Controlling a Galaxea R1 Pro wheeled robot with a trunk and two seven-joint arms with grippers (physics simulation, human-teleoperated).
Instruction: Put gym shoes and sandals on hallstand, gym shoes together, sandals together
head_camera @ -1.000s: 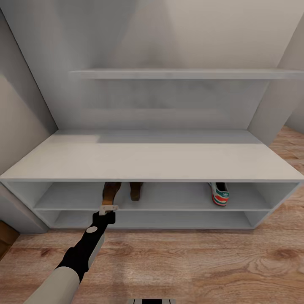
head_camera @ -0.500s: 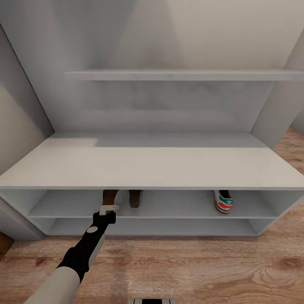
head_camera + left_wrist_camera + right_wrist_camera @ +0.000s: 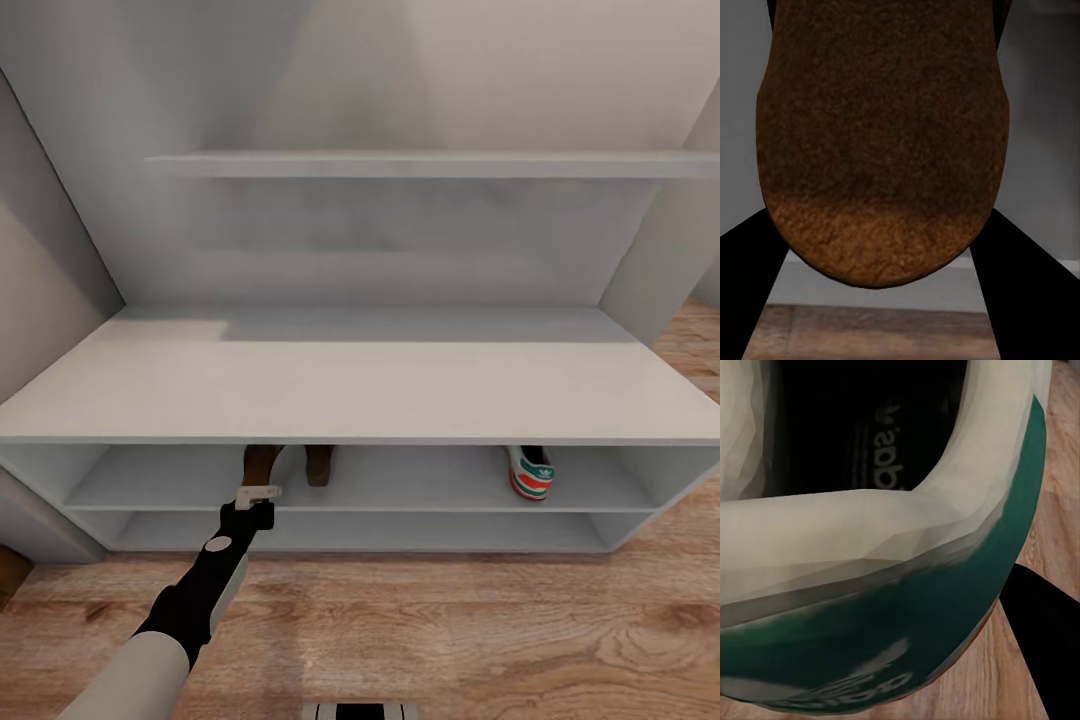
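The white hallstand (image 3: 360, 385) stands straight ahead. On its upper tier lie two brown sandals side by side: one (image 3: 319, 464) rests free, the other (image 3: 262, 463) has its heel in my left gripper (image 3: 258, 492). In the left wrist view that sandal's (image 3: 881, 142) rough sole sits between the black fingers (image 3: 750, 292), which are shut on it. One gym shoe (image 3: 530, 472) rests on the same tier at the right. The second gym shoe (image 3: 892, 585) is very close in the right wrist view, above the wood floor (image 3: 1020, 675), with a black finger (image 3: 1050, 645) beside it.
A long white wall shelf (image 3: 430, 163) hangs above the hallstand's back. Grey walls close in on the left (image 3: 40, 290) and right (image 3: 670, 250). The lower tier (image 3: 370, 532) holds nothing. Wood plank floor (image 3: 450, 620) spreads in front of the unit.
The head view has shifted a little, so the hallstand sits slightly differently in the picture. My left gripper stays at the sandal's heel on the upper tier.
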